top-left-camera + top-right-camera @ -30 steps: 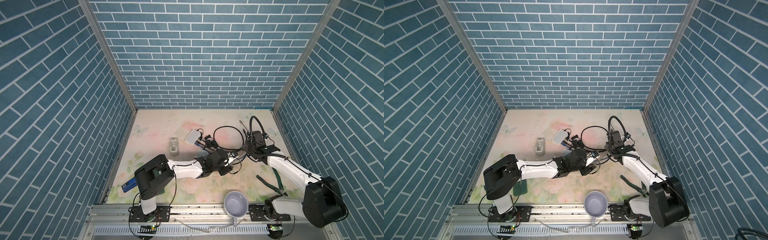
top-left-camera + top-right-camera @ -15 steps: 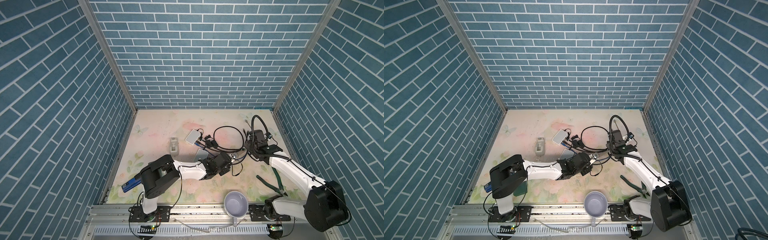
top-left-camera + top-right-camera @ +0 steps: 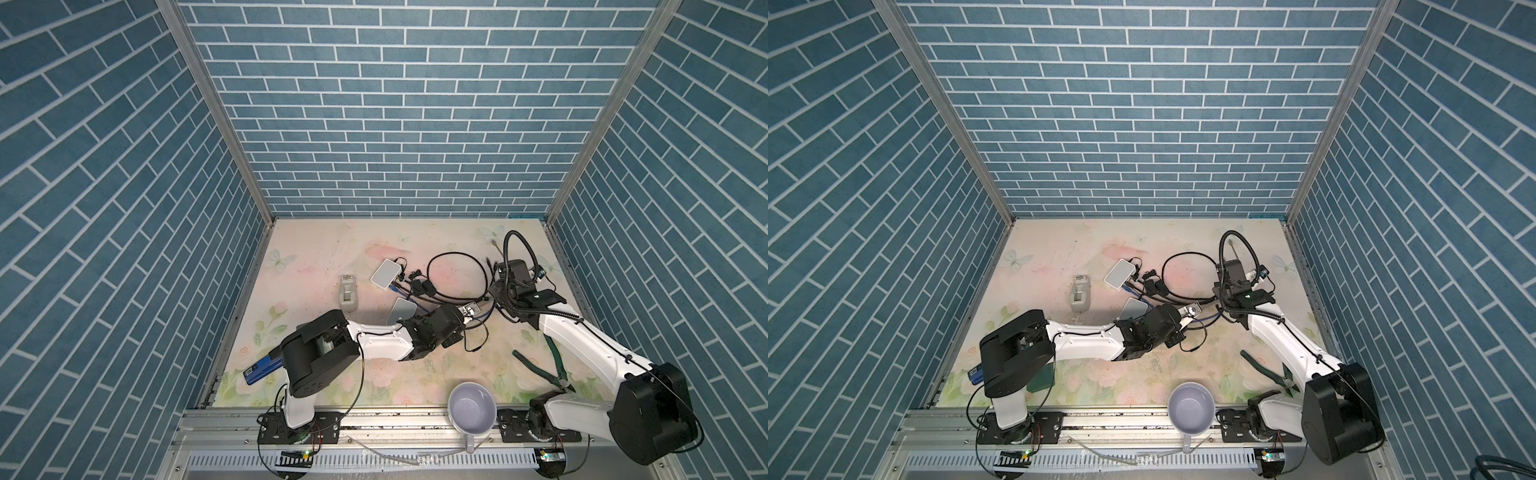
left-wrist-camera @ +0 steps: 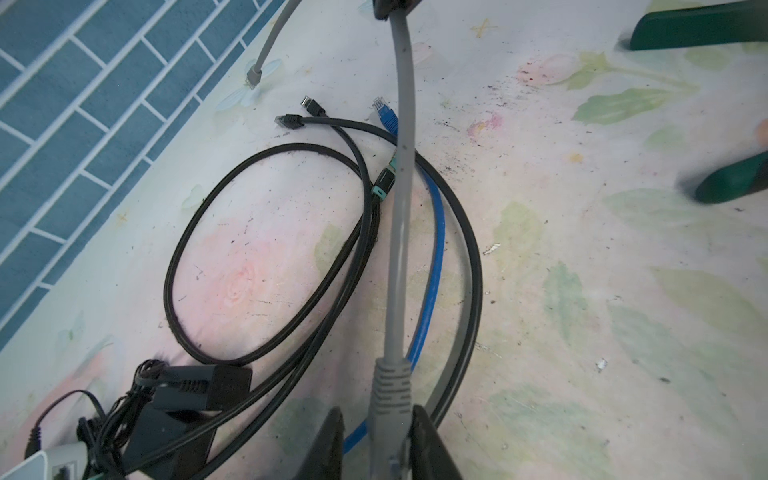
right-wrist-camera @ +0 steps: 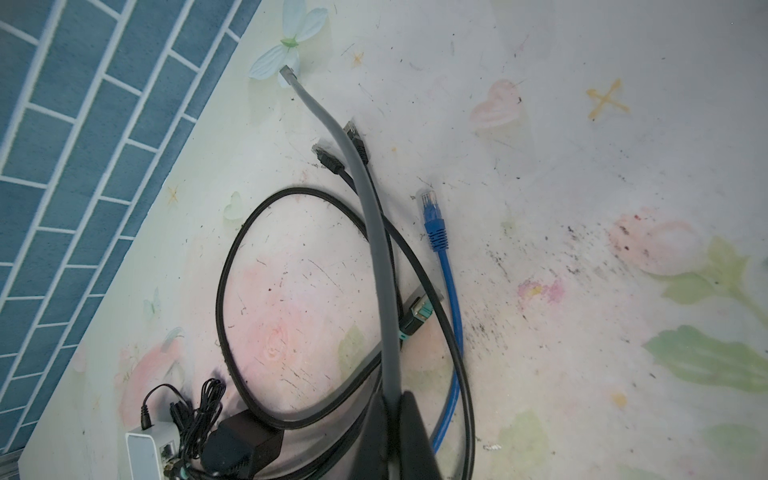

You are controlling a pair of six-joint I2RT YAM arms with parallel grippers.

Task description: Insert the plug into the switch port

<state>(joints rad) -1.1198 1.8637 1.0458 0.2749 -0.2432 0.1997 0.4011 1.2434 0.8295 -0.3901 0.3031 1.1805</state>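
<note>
Left gripper (image 4: 377, 417) narrowed around grey plug (image 4: 390, 390), perhaps touching; wrist view alone shows right gripper (image 5: 392, 401) pinching cable (image 5: 374, 232).

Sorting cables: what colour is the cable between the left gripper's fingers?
Grey cable, clearest in left wrist view.

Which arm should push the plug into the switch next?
Probably left. The left gripper flanks the grey plug at its boot, and the white switch lies nearer that arm. The right gripper only pinches the grey cable farther along.
</note>
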